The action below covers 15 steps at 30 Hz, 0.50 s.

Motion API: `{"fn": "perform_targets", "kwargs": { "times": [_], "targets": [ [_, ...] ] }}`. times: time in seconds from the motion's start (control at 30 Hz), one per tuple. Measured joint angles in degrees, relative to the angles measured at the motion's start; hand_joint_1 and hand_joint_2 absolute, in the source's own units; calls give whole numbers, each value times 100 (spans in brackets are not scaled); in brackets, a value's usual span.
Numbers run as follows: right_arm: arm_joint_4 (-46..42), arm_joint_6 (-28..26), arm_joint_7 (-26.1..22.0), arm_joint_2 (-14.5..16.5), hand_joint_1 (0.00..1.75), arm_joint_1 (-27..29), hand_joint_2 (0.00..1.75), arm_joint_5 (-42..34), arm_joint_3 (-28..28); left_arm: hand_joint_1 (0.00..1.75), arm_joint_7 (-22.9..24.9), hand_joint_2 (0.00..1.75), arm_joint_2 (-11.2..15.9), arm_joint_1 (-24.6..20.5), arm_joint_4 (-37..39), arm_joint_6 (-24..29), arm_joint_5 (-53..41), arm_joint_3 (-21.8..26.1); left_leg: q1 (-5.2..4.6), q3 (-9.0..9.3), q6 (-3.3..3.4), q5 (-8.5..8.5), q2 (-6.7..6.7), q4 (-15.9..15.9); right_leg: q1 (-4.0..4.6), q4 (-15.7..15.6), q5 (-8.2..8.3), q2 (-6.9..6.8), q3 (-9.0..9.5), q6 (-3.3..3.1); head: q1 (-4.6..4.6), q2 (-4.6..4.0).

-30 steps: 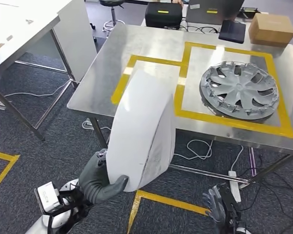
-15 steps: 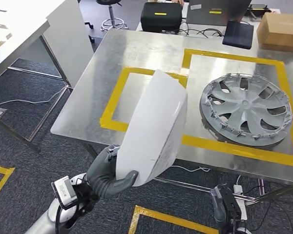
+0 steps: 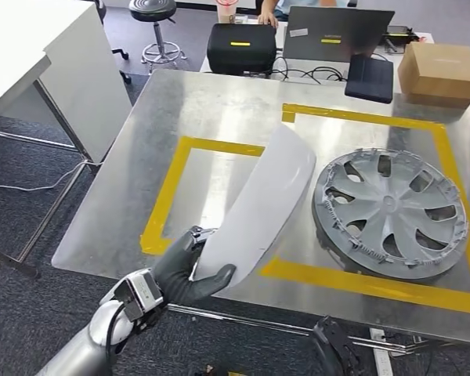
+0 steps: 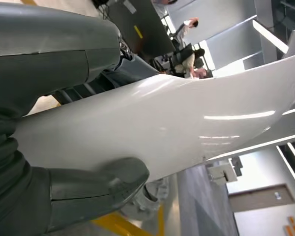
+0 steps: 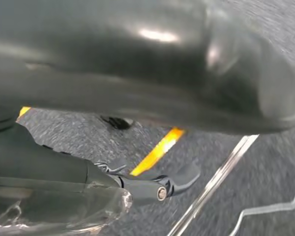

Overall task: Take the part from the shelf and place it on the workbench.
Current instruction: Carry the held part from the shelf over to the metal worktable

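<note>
Now that my left hand (image 3: 188,276), clamped on the white part (image 3: 262,204), has carried it over the tabletop (image 3: 138,164) and its left taped square (image 3: 168,184), I judge positioning and lowering remain.

Apart from "Lenovo" on the laptop lid, no text, brand or number can be read in these views. The black case (image 3: 240,48) beyond the tabletop (image 3: 132,180) carries a small yellow label, but its print is too small to make out. A white sticker on the laptop lid (image 3: 337,33) is likewise illegible. The cardboard box (image 3: 441,72) shows no readable marking, and the white part (image 3: 262,204) bears none.
</note>
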Motion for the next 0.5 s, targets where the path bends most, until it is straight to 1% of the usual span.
{"fn": "perform_targets", "kwargs": {
  "times": [0.03,0.07,0.1,0.13,0.17,0.2,0.23,0.3,0.33,0.37,0.43,0.47,0.5],
  "targets": [
    [-4,45,-2,-38,0,23,0,34,54,175,91,175,-24,-54,33,32,-156,-5,28,32,17,-39,17,-2,5,182,-116,-42,-86,36,4,0],
    [-10,68,8,-72,0,49,0,44,96,175,205,175,-40,-97,69,78,-341,-10,51,65,34,-80,42,-5,4,502,-282,-90,-269,72,10,0],
    [-20,79,35,-95,0,70,0,36,127,175,351,175,-49,-135,117,141,-572,-22,62,96,53,-120,76,-5,4,924,-473,-124,-539,97,25,0],
    [-32,80,72,-108,0,91,0,17,144,175,509,175,-54,-168,175,210,-827,-40,67,128,63,-155,105,-5,1,1334,-620,-140,-817,109,23,0],
    [-46,77,112,-116,0,112,0,-4,151,175,653,175,-61,-194,241,271,-1058,-64,68,163,65,-187,127,-5,0,1614,-651,-145,-1041,110,23,0],
    [-61,75,150,-120,0,130,0,-21,155,175,767,175,-72,-214,307,323,-1240,-90,67,201,65,-213,140,-5,0,1684,-539,-146,-1165,106,24,0],
    [-74,74,178,-125,0,143,0,-31,157,175,831,175,-87,-235,362,356,-1347,-113,65,236,63,-230,145,-5,2,1519,-305,-146,-1179,96,24,0],
    [-95,70,225,-136,0,151,0,-41,160,175,921,175,-129,-299,431,430,-1523,-153,56,291,53,-237,144,-4,12,795,268,-140,-1001,54,23,0],
    [-107,64,255,-140,0,147,0,-50,158,175,1005,175,-151,-346,460,498,-1714,-178,47,309,38,-240,135,0,21,493,469,-138,-925,23,26,0],
    [-119,56,285,-144,0,140,0,-60,150,175,1123,175,-172,-393,498,593,-2004,-206,42,321,15,-245,123,-1,32,311,587,-139,-883,-6,29,0],
    [-143,34,352,-147,0,130,0,-75,104,175,1357,175,-201,-488,615,811,-2732,-274,42,338,-45,-239,96,-22,53,244,666,-151,-893,-65,38,0],
    [-151,28,378,-147,0,128,0,-73,68,175,1433,175,-206,-551,700,913,-3086,-322,43,336,-73,-221,89,-34,42,230,711,-162,-894,-97,38,0],
    [-156,24,407,-146,0,124,0,-66,31,175,1488,175,-203,-637,807,1008,-3395,-380,42,315,-106,-241,82,0,25,214,773,-172,-885,-121,34,0]
  ]
}}
